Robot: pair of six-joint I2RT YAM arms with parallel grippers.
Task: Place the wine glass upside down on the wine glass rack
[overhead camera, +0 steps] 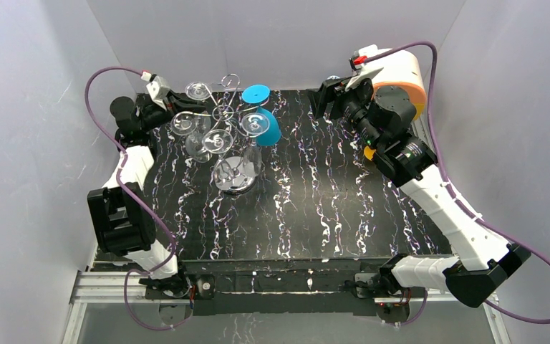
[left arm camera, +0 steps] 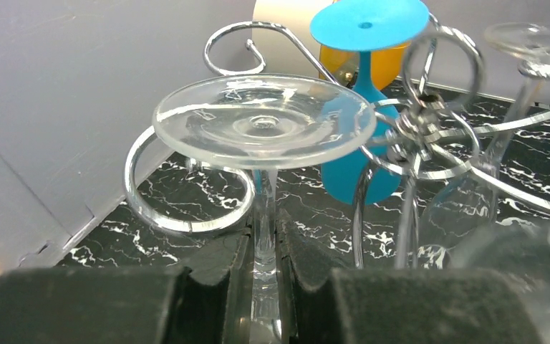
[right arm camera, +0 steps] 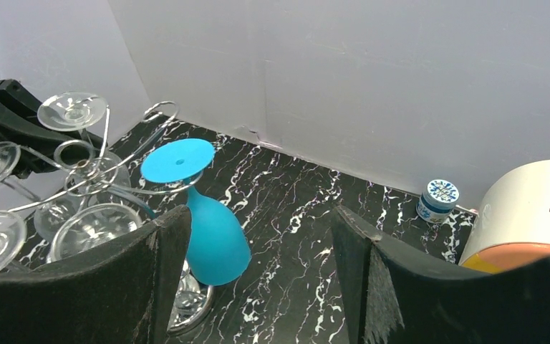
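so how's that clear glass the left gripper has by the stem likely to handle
Probably fragile: the wine glass is thin clear glass, and the left gripper pinches only its narrow stem. Likely slippery, since that stem looks smooth. It may knock against the wire wine glass rack close beside it.

1. The top external camera looked steeply down from above and behind the arm bases, far enough off to take in the whole black, white-veined marble-pattern table (overhead camera: 315, 215) and both arms.
2. The left wrist camera sat low behind the left gripper (left arm camera: 265, 247). It faced rightward across the table, very close to the clear upside-down wine glass (left arm camera: 263, 122) and the silver wire rack with curly scroll arms (left arm camera: 430, 129).
3. The right wrist camera looked from higher up, between the fingers of the right gripper (right arm camera: 260, 215). It faced left and downward, with the rack well off at its left edge.
4. All three views shared the rack and the opaque blue glass (right arm camera: 215, 236) hanging on it.
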